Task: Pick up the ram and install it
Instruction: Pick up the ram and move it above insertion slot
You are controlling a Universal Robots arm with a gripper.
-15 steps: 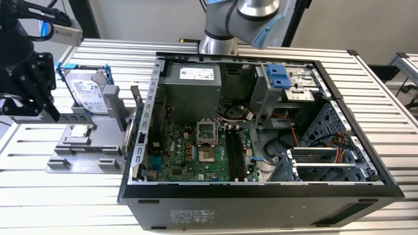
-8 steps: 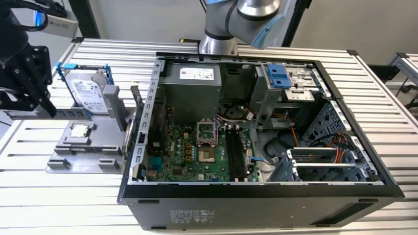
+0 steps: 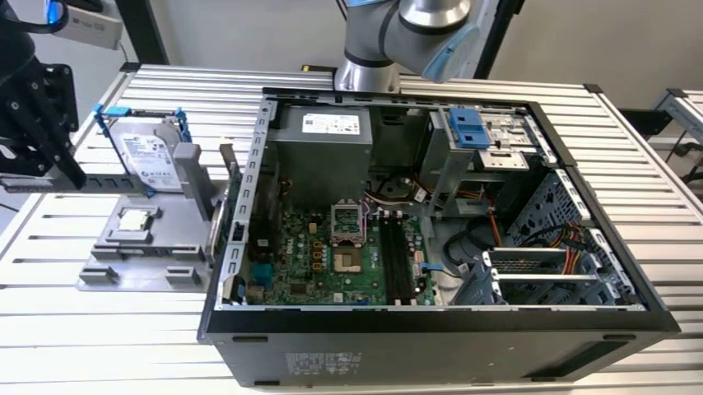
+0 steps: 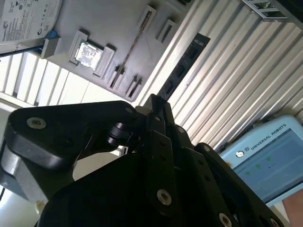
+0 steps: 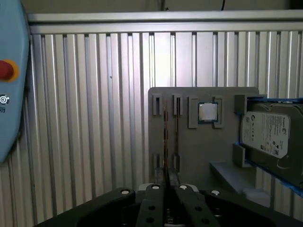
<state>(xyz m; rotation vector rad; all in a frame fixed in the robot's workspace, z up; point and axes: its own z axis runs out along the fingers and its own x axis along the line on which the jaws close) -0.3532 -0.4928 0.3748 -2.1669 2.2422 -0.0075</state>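
Plainly, the ram point(image 4: 182, 71) was pinched near its middle by the gripper point(image 4: 156, 101), axis level across the fingertips; the case point(image 3: 439, 350) was seen toward three o'clock, exterior view.

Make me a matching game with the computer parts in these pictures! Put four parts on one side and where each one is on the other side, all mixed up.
Parts:
1. ram
2. hard drive
3. processor chip
4. motherboard

Places:
A. inside the open computer case
B. lying in a square pocket of the grey holder
C. gripped between the jaws
D. sitting in a blue frame

Right pairs: 1-C, 2-D, 3-B, 4-A.
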